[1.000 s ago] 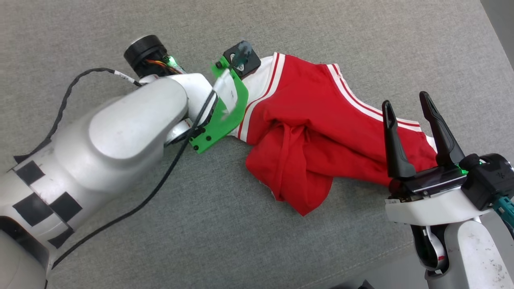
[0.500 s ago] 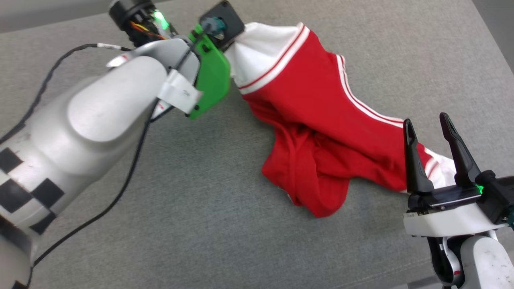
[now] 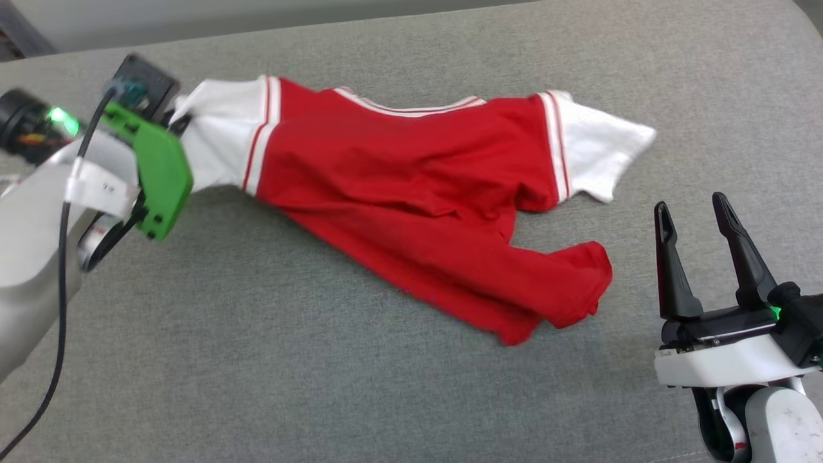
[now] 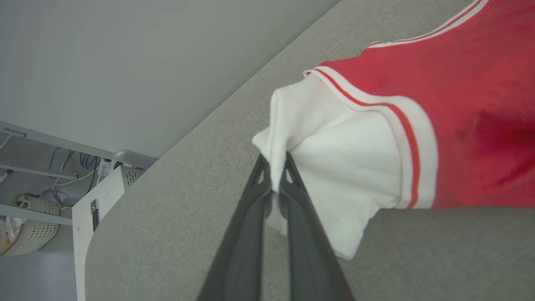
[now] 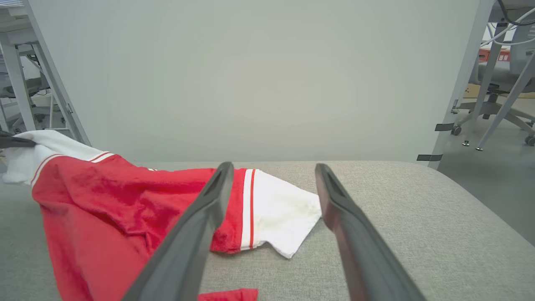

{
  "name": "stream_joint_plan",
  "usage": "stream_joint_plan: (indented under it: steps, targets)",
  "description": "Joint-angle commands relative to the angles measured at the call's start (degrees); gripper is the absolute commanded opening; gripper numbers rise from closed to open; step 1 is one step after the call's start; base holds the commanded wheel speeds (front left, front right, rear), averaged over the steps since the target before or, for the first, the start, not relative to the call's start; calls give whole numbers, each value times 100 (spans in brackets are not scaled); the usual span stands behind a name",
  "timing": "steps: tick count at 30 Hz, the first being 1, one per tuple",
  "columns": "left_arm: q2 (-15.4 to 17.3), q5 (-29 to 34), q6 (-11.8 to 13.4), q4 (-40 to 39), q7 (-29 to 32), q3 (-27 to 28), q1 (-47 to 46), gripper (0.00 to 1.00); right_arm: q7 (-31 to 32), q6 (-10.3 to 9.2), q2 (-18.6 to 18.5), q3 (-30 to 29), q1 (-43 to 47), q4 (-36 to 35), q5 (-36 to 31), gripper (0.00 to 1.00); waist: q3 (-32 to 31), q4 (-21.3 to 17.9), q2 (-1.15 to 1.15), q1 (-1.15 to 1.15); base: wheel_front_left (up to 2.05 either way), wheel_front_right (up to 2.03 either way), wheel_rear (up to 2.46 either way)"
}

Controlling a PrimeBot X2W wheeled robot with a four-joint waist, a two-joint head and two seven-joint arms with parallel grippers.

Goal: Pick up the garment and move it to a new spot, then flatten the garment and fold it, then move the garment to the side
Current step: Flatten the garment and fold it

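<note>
The garment [image 3: 398,173] is a red T-shirt with white sleeves and striped trim, stretched out crumpled across the grey cushioned surface [image 3: 321,373]. My left gripper [image 4: 273,163] is shut on the edge of one white sleeve [image 4: 334,167] and holds it raised at the far left; in the head view its green wrist mount [image 3: 157,167] covers the fingers. The other white sleeve [image 3: 598,154] lies flat at the right. My right gripper [image 3: 691,206] stands open and empty at the lower right, apart from the garment [image 5: 117,196], its fingertips [image 5: 225,169] pointing toward that sleeve [image 5: 284,213].
The surface's far edge [image 3: 386,19] runs along the top, with a pale wall behind. A white cabinet [image 4: 104,188] and a basket [image 4: 25,225] stand beyond the left corner. Chair legs [image 5: 489,113] stand on the floor past the right edge.
My left gripper has pulled the white sleeve up and to the left, drawing the bunched garment out long. The head view has also shifted. The right gripper stays open.
</note>
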Motion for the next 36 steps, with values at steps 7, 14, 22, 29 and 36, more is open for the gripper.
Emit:
stream_joint_plan:
  steps: [7,14,22,29,36]
  targets:
    - [155,-491,136,467,-111,74,751,0,-34,-4,-47,19,-1,57,21,100,137,19,0,0,0,0,0]
    - [-24,-883,59,1053,16,56,1228,0,-34,-4,-89,-25,-19,103,10,100,211,-7,0,0,0,0,0]
    - [-456,-914,332,1568,-995,299,1325,100,-34,-4,-124,-70,11,169,40,100,8,55,0,0,0,0,0]
    - [-802,-722,1028,1521,-2313,647,1676,100,-34,-4,-312,-180,-29,195,44,100,-313,216,0,0,0,0,0]
    - [-767,365,2135,-191,-2381,2146,2367,100,87,-4,-822,-169,-503,116,33,100,-447,425,0,0,0,0,0]
